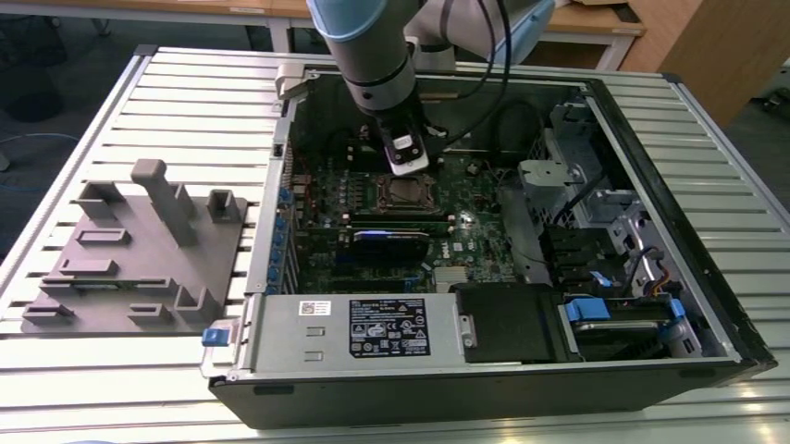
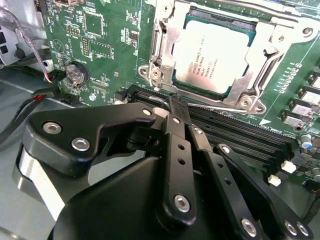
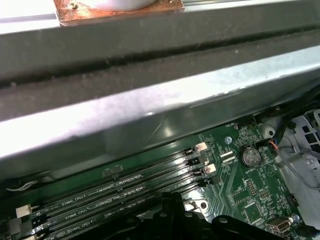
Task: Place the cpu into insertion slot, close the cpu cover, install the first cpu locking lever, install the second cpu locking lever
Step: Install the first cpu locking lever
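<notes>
The cpu point(image 2: 215, 57) sits under the lowered cpu cover point(image 2: 167, 50); the clenched claw point(image 2: 174, 100) hangs at its far edge, likely to press the thin lever point(image 2: 215, 106).

cpu point(image 2: 215, 55): flat square chip, dull silver top, level, seated in insertion slot point(image 2: 220, 13) near middle of motherboard point(image 2: 110, 30). cpu cover point(image 2: 162, 50): silver metal frame, lowered flat around chip.
</notes>
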{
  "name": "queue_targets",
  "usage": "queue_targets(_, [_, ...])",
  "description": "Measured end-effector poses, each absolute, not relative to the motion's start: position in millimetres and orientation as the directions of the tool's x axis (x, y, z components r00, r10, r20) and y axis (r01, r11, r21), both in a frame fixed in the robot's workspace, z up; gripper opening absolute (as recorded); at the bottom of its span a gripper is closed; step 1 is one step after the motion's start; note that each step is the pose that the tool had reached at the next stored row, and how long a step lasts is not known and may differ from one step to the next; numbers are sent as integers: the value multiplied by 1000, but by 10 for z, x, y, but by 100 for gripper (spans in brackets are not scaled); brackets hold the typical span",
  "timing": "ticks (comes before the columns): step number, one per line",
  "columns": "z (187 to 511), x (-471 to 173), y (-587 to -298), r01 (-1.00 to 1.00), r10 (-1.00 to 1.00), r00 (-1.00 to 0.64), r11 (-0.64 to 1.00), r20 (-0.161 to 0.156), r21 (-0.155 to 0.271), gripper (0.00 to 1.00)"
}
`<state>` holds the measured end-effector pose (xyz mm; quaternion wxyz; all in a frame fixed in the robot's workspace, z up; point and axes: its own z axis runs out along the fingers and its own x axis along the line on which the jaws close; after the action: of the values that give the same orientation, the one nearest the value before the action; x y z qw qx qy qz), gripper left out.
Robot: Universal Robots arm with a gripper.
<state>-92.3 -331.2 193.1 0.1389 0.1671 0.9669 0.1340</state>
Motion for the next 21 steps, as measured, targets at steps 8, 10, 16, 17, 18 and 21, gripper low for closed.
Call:
queue_targets(8, [1928,-983,-3306,286,360,-905,908,-225,306,10])
queue_targets(10, [1929,-986,-3301,286,360,-905,908,-225,306,10])
queue_targets(16, [1928,-990,-3282,288,362,-905,908,-225,306,10])
queue_targets(17, [1928,-990,-3278,288,363,-904,907,-225,306,10])
queue_targets(18, [1927,-991,-3274,289,364,-904,907,-225,306,10])
queue_targets(21, [1926,-991,-3261,291,366,-903,907,-225,306,10])
